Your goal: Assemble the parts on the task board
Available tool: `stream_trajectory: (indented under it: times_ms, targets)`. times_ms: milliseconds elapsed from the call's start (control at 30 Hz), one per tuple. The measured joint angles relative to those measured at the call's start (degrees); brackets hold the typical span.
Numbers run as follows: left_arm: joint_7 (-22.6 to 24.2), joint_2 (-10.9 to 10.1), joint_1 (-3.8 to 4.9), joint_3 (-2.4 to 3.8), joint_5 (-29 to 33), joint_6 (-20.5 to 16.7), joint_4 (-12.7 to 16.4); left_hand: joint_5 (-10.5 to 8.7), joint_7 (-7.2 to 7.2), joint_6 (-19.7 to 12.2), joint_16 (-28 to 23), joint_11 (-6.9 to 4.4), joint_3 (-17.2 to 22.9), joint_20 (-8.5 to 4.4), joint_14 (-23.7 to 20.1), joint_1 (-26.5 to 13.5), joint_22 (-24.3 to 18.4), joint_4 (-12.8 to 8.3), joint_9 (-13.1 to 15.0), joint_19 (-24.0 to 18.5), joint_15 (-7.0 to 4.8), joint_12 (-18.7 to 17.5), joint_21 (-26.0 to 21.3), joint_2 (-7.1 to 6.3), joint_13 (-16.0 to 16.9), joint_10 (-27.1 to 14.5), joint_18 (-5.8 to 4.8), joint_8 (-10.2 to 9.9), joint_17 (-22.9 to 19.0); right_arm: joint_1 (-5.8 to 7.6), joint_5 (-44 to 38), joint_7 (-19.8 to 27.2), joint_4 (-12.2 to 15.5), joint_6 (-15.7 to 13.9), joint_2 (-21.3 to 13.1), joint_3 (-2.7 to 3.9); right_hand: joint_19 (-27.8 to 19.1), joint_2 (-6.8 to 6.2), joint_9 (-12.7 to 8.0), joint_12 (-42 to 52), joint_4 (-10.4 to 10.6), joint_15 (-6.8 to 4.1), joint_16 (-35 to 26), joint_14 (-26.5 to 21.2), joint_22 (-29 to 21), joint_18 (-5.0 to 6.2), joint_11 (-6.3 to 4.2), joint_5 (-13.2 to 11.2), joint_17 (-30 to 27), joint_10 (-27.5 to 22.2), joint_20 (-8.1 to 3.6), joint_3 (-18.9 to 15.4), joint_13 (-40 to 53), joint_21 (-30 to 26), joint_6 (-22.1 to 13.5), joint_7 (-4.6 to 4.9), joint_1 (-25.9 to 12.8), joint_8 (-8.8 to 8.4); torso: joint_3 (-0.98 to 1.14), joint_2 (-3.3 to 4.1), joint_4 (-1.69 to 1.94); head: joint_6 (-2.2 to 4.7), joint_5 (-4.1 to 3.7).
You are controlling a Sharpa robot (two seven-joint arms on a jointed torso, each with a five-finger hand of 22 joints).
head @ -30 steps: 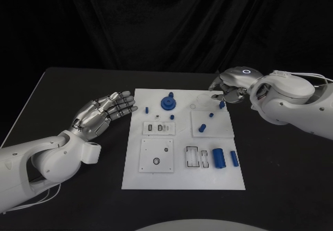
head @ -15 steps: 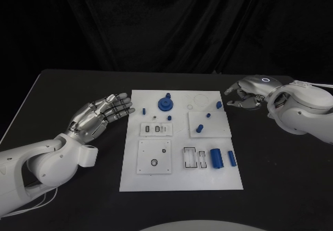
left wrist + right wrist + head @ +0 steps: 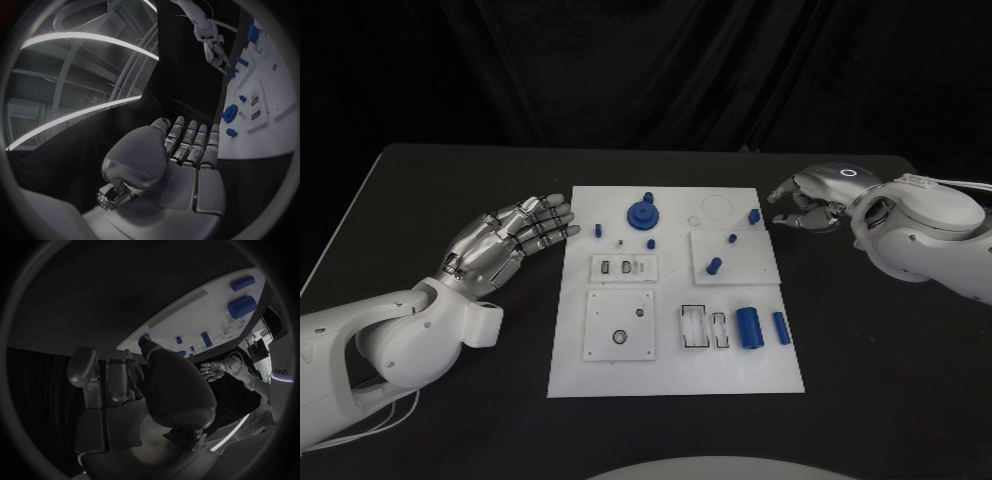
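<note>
Left robot hand point(image 3: 514, 238) flat, fingers apart, empty; right robot hand point(image 3: 808, 204) curled, grasp hidden.

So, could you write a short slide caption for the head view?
Both hands, left hand and right hand, flank the white task board carrying blue parts.

The word "sharpa" stands on the white arm point(image 3: 279, 371).

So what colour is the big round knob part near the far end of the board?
Blue; the head view shows it best.
</note>
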Motion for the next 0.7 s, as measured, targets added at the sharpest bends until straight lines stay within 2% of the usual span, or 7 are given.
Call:
stream_trajectory:
  times_ms: [267, 700]
  targets:
    - [0.0, 0.0, -0.17, 0.00, 0.0, 0.1, 0.0, 0.00, 0.00, 0.0, 0.0, 0.00, 0.0, 0.00, 0.0, 0.0, 0.0, 0.0, 0.0, 0.0, 0.00, 0.0, 0.0, 0.00, 0.0, 0.0, 0.00, 0.0, 0.0, -0.67, 0.0, 0.1, -1.4, -0.1, 1.3, 0.00, 0.0, 0.00, 0.0, 0.0, 0.0, 0.00, 0.0, 0.0, 0.0, 0.00, 0.00, 0.0, 0.0, 0.0, 0.00, 0.0, 0.0, -0.3, 0.4, 0.02, 0.0, 0.22, 0.03, 0.02, -0.02, 0.08, -0.08]
    - [-0.1, -0.1, -0.45, 0.00, 0.0, 0.2, -0.1, 0.00, 0.21, -0.2, 0.0, 0.00, 0.2, 0.00, -0.2, 0.0, 0.0, 0.2, 0.0, 0.0, 0.21, 0.0, 0.0, 0.00, 0.0, 0.0, 0.00, 0.0, 0.0, -1.25, 0.0, 0.6, -2.5, -0.3, 3.3, 0.01, 0.0, 0.00, -0.1, 0.0, 0.0, 0.00, 0.0, 0.0, 0.0, 0.01, 0.00, 0.0, 0.0, 0.0, 0.00, 0.0, 0.0, -0.3, 0.5, 0.11, 0.0, 0.22, 0.05, 0.07, 0.02, -0.26, -0.11]
